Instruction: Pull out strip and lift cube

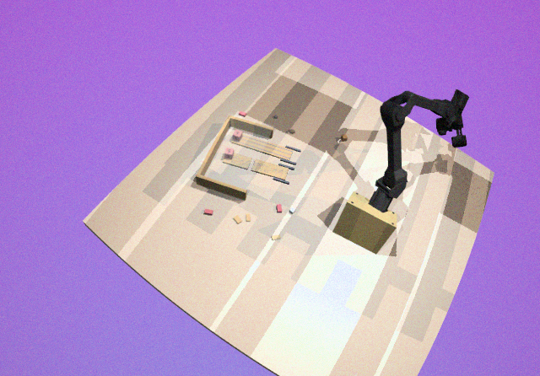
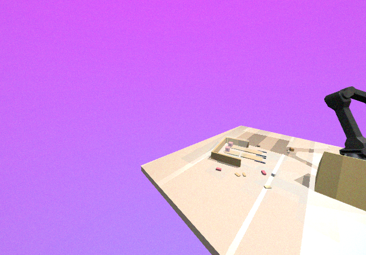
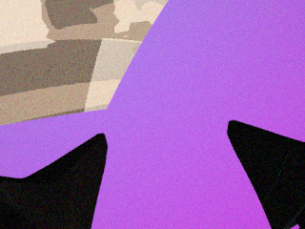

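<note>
Top view: gripper [image 1: 449,133] [image 3: 168,134] open, nothing held; strips [image 1: 262,146] [image 2: 246,150] likely face the arm [image 1: 394,145] [image 2: 349,122] for pulling.

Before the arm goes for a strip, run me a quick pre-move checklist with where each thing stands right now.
1. Pincer open, with nothing between its fingers: ok.
2. Pincer lined up at a strip end: not ok; it hangs on the far side of the arm from the wooden frame.
3. Both pink cubes inside the frame: ok.
4. Strip nearer the yellow pieces in one piece: not ok; a gap splits it.
5. Label on either cube readable: cannot tell; the marks are too small.
6. Labelled cube held up: not ok; both cubes sit low in the frame.
</note>
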### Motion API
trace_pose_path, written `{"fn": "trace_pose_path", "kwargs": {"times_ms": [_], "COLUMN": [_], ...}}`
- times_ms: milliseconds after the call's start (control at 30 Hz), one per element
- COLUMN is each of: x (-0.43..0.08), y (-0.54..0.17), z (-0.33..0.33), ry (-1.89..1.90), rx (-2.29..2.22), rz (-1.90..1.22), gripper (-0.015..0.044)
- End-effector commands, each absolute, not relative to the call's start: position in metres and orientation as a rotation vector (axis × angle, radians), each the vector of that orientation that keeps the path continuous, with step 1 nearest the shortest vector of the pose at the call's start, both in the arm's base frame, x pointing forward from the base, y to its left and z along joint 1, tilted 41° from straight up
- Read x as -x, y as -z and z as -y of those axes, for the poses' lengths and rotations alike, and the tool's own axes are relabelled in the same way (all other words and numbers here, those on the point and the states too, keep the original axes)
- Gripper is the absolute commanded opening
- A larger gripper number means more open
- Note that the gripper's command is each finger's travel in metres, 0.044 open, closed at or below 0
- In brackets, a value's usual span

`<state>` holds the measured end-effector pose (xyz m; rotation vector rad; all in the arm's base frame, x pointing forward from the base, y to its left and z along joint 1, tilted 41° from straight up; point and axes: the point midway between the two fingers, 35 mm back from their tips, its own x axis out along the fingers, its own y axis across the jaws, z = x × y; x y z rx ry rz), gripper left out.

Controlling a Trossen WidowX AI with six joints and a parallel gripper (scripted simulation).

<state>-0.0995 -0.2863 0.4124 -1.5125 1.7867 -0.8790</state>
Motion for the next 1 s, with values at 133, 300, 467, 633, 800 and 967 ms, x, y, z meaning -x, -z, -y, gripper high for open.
{"fn": "trace_pose_path", "kwargs": {"times_ms": [133,300,467,633,800,967], "x": [0.059,0.015,-0.05,-0.121,-0.192,-0.254], "y": [-0.402,-0.38,-0.352,-0.322,-0.291,-0.261], "z": [0.306,0.327,0.34,0.335,0.311,0.27], "ry": [0.817,0.811,0.773,0.708,0.615,0.516], "rx": [1.579,1.524,1.439,1.343,1.256,1.173], "rz": [-1.64,-1.468,-1.27,-1.102,-0.966,-0.861], "gripper": [0.04,0.04,0.04,0.04,0.04,0.04]}}
